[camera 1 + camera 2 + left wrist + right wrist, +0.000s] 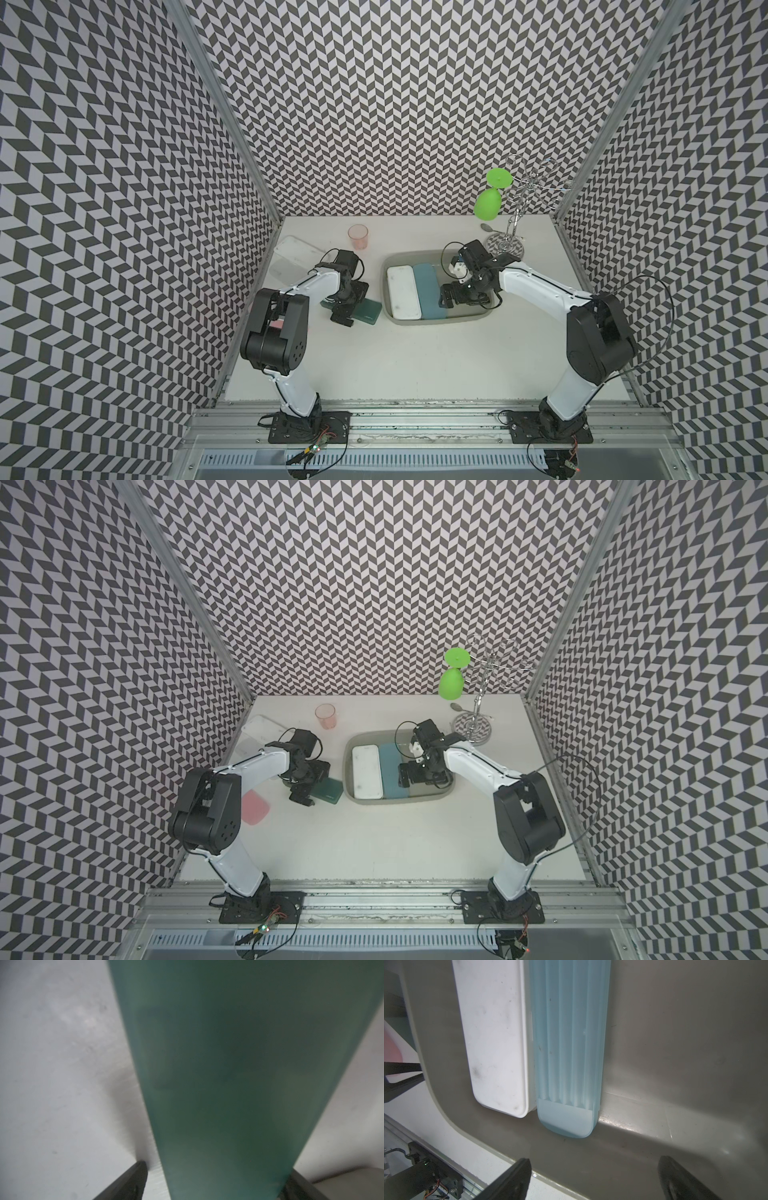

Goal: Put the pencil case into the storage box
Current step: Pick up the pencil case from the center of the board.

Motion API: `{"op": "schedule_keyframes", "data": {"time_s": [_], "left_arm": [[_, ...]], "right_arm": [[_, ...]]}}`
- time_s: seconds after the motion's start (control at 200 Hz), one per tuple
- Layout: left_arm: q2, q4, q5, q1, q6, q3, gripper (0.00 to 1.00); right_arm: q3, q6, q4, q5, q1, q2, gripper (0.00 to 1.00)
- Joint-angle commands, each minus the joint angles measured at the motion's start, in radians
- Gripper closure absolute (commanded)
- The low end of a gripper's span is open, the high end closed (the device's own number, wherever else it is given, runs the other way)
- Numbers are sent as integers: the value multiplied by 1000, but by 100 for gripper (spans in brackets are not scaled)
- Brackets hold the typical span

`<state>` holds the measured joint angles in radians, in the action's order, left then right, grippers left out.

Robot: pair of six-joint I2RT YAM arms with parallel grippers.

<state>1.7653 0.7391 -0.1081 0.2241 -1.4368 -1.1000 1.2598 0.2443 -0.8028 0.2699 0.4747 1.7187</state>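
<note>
Though wide apart, left jaws astride green pencil case (228, 1084)

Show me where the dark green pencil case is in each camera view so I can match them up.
Top views: in both, the dark green pencil case lies on the table beside the storage box, outside it.
Left wrist: it fills the picture's middle, between the left gripper's open jaws.
Right wrist: not in it.
Shared landmark: the storage box, whose grey rim shows in both top views and the right wrist view.
</note>
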Motion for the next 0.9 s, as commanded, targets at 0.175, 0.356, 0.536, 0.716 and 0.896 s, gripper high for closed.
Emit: {"op": "schedule_keyframes", "data": {"time_s": [0.175,0.356,0.536,0.716,0.896], "left_arm": [[136,26,-16,-14,223,-63,9],[104,38,-25,-11,374,-4,21],[87,109,28,-2,592,-10,28],[23,206,151,2,725,-82,33],[-21,331,296,57,843,-274,33]], "right_arm": [[-51,28,58,3,-7,-69,0],[-72,41,68,3,-19,-91,0],[-80,49,77,11,-30,-97,0],[-74,61,76,14,-38,-95,0],[-73,70,74,27,-71,-103,0]]}}
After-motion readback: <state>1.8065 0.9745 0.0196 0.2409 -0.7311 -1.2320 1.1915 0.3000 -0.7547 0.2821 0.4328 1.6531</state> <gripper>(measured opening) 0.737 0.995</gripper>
